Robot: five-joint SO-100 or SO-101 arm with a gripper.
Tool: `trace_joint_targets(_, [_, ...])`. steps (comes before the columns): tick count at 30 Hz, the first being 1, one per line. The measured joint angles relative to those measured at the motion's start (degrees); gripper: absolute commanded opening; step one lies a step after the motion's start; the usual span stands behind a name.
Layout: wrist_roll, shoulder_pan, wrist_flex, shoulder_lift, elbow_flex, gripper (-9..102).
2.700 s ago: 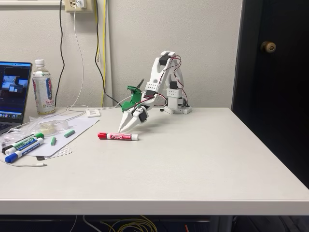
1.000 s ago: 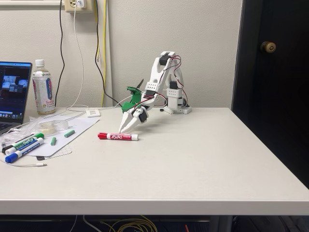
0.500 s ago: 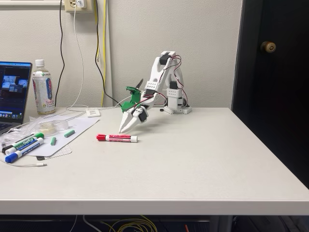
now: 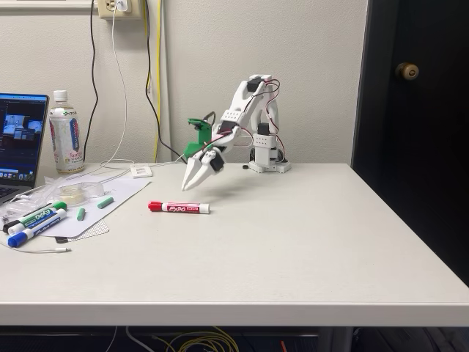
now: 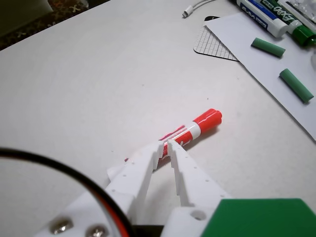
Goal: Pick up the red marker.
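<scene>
Lying flat on the white surface (image 4: 293, 242), the red marker (image 4: 179, 207) sits just below and slightly nearer the camera than the hand (image 4: 186, 185) in the fixed view, with its long axis running left to right, red cap to the left and white barrel end to the right. That hand hangs above the surface, tips pointing down and to the left, clear of the marker and holding nothing; its two white fingers are drawn almost together, with only a thin slit between them in the wrist view (image 5: 167, 143). In the wrist view the red marker (image 5: 197, 129) runs diagonally from behind the fingertips up to the right, so the fingers would need to part and straddle the barrel across its width. Well off to the left in the fixed view lie a green-capped marker (image 4: 40, 215) and a blue-capped marker (image 4: 33, 230) on a sheet of paper (image 4: 117, 196), along with small green pieces (image 4: 105, 202). Nothing stands between the hand and the red marker, so I judge the way down open.
</scene>
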Motion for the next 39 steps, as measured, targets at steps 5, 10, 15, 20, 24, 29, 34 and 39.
trace_joint_targets(5, [1.8, 0.0, 10.0, 1.3, -4.8, 0])
trace_joint_targets(10, [2.8, 0.0, 22.5, 1.3, -12.3, 0])
trace_joint_targets(15, [4.9, 0.0, 35.0, 1.4, -18.3, 0])
trace_joint_targets(20, [7.8, 0.0, 41.7, 1.3, -18.5, 0])
trace_joint_targets(24, [11.4, 0.3, 43.3, 1.3, -18.5, 0])
trace_joint_targets(29, [18.2, -0.4, 48.3, -1.1, -25.0, 0])
trace_joint_targets(34, [22.7, -1.1, 54.6, -6.7, -33.7, 0])
trace_joint_targets(39, [26.8, -0.9, 57.9, -13.4, -43.9, 0])
